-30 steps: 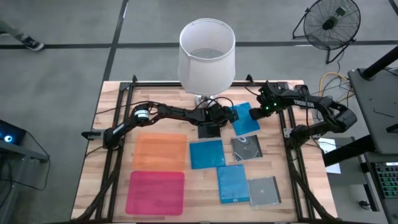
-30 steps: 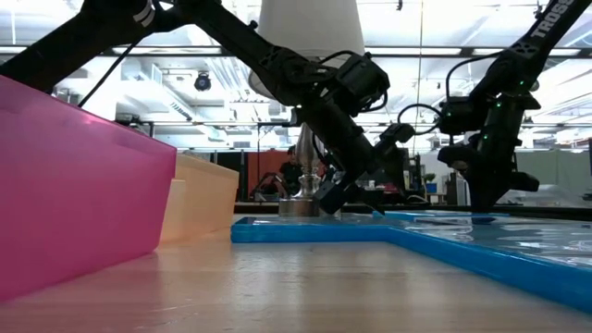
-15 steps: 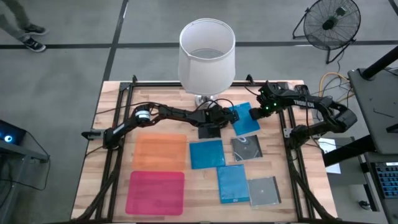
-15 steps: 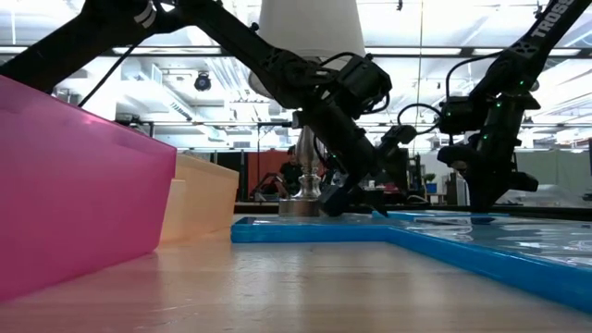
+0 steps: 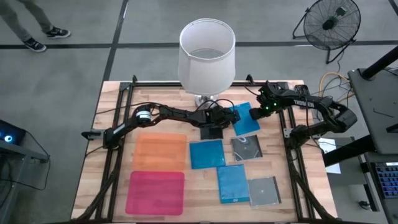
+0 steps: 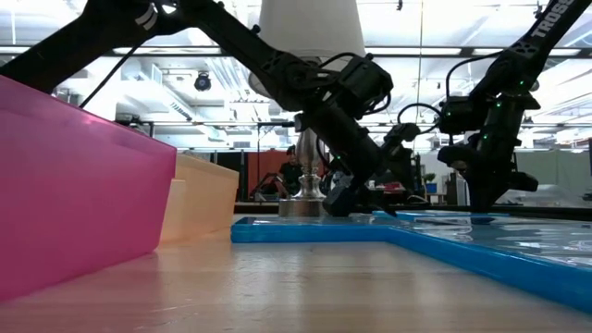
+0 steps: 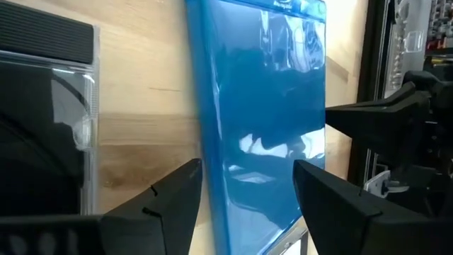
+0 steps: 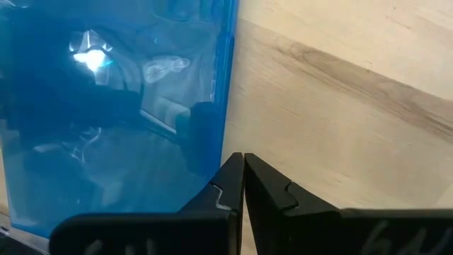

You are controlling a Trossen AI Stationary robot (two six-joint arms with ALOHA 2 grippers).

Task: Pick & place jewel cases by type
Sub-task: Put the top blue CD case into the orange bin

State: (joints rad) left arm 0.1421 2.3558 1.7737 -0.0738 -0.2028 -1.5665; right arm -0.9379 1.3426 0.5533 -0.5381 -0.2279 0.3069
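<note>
White "TROSSEN" lettering (image 5: 301, 102); right arm (image 5: 311, 107)

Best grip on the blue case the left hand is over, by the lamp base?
Probably its free edge. The blue case lies flat on the table, so only thin edges offer purchase. The left hand is open, fingers straddling the edge facing it; come in low from there. The shut right hand waits at the opposite side.

three blue jewel cases (image 5: 206, 154) lie flat on the tabletop (image 5: 112, 118). two silvery cases (image 5: 247, 148) lie flat beside them. a dark case (image 5: 207, 130) lies near the lamp.
</note>
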